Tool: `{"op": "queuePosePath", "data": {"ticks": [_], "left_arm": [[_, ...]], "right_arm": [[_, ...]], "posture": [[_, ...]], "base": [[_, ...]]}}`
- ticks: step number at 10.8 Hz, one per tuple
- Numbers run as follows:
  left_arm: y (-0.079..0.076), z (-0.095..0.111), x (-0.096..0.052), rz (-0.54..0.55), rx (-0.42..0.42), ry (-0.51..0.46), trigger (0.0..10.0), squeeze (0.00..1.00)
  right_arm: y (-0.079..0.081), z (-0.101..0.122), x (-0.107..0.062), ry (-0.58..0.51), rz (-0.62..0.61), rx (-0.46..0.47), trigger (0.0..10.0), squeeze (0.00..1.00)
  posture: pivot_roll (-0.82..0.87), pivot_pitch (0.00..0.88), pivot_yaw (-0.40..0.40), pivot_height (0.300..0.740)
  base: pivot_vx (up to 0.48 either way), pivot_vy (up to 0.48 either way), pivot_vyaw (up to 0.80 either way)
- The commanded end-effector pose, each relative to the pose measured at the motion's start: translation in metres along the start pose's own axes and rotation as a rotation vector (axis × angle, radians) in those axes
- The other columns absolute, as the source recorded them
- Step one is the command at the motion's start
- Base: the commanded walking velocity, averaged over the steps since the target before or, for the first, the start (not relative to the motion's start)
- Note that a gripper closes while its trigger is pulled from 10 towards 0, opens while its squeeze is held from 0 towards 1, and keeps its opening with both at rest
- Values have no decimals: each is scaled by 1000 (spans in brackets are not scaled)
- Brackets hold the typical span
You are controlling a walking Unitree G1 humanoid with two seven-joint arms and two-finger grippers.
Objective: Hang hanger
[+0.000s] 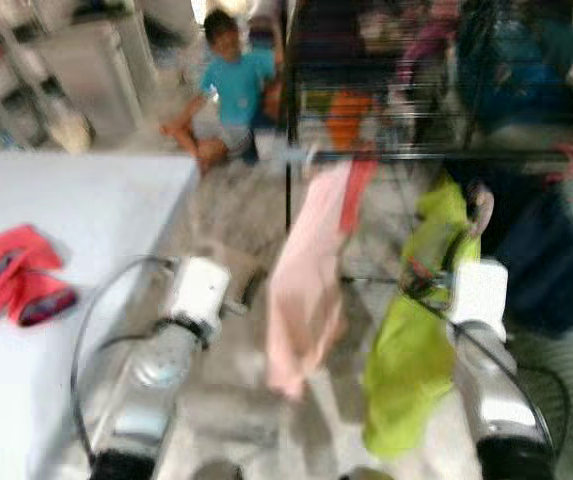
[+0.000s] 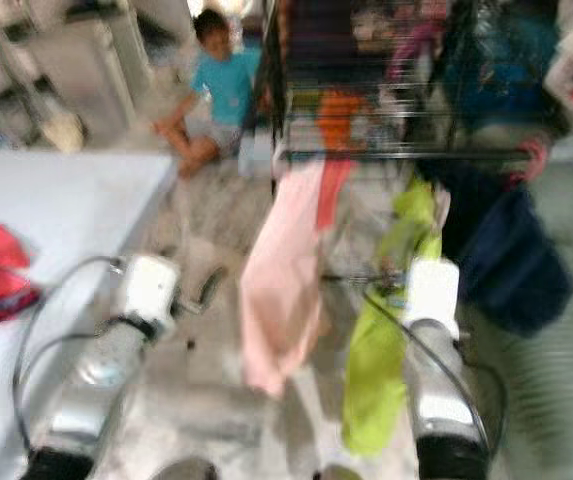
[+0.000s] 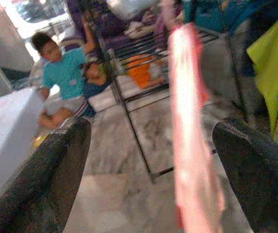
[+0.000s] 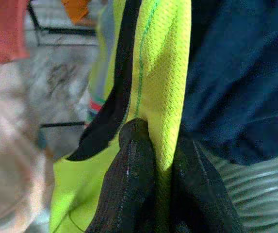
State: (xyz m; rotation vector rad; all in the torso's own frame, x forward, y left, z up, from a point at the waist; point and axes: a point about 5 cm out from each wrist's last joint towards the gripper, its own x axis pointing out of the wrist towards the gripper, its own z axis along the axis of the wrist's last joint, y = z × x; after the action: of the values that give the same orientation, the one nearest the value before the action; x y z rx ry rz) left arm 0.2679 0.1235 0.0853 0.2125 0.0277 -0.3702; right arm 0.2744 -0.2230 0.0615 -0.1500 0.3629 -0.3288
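- Ahead of me stands a black rack (image 1: pixel 416 150) hung with clothes; both eye views are blurred.
- My right gripper (image 4: pixel 160 160) is raised at the rack, its fingers (image 4: pixel 129 184) pinched tight on the neck of a lime shirt (image 1: pixel 411 350).
- That shirt hangs just below the rack's front bar, between a pink cloth (image 1: pixel 306 290) and a dark blue garment (image 1: pixel 536 250).
- I think a hanger (image 1: pixel 478 208) sits at the shirt's top, by the bar, but the blur leaves me unsure whether it is hooked on.
- My left gripper (image 3: pixel 153 160) is held out low, left of the pink cloth, with its fingers (image 3: pixel 56 165) spread wide and nothing between them.
- A white table (image 1: pixel 96 230) on my left carries a red garment (image 1: pixel 11 275).
- A person in a teal top (image 1: pixel 231 85) sits on the floor beside the rack.
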Motion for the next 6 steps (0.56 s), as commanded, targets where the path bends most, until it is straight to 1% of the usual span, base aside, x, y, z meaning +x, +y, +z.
{"op": "queuePosePath", "data": {"ticks": [1,2,3,4,5,6], "left_arm": [[9,0,-3,20,27,7,10000,0],[10,0,-3,41,25,7,10000,0],[11,-1,-2,53,10,16,10000,0],[11,-1,-2,51,-9,17,10000,0],[10,0,-1,46,1,13,10000,0],[10,1,-1,50,4,8,10000,0]], "right_arm": [[12,12,0,-51,43,-3,10000,0],[18,17,-1,-94,90,-12,10000,0],[21,23,1,-94,83,-13,10000,0],[22,28,3,-121,86,-55,10000,0],[22,26,4,-98,102,-65,10000,0],[23,21,4,-62,123,-24,10000,0]], "posture": [[-5,0,38,740],[-5,0,38,740],[-4,0,36,740],[-4,0,36,740],[-3,0,33,740],[-1,0,31,740]], "base": [[0,-304,0],[0,0,0],[0,0,0],[0,0,0],[0,0,0],[0,0,0]]}}
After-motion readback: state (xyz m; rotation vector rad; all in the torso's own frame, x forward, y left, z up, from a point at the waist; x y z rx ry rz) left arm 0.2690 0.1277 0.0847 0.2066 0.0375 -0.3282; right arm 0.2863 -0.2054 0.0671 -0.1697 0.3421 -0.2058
